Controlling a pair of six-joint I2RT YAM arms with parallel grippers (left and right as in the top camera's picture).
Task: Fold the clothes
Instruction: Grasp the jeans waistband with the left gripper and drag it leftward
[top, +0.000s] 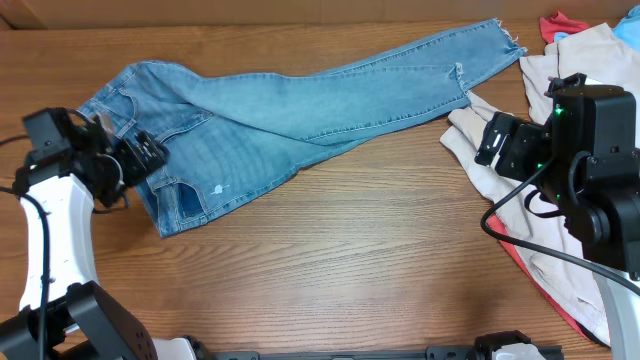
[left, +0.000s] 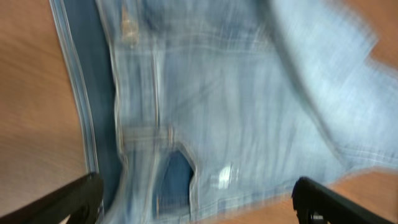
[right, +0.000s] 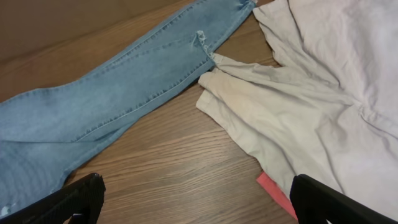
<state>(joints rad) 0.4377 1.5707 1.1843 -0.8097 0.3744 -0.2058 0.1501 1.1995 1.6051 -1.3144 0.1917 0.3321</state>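
Jeans (top: 300, 115) lie across the wooden table (top: 350, 260); left gripper (left: 198, 193) and right gripper (right: 196, 193) seemingly gape empty.

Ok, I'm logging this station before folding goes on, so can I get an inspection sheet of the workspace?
Surface: wooden table, grain showing.
Job's things: jeans spread flat, waist at the left, legs running to the far right.
Clutter: beige garment beside the leg hems; red cloth showing under it.
Grippers: left gripper over the waist, right gripper by the beige garment; fingers open, holding nothing.
Cables: black cable looping off the right arm.
Surroundings: plain brown board behind the table.
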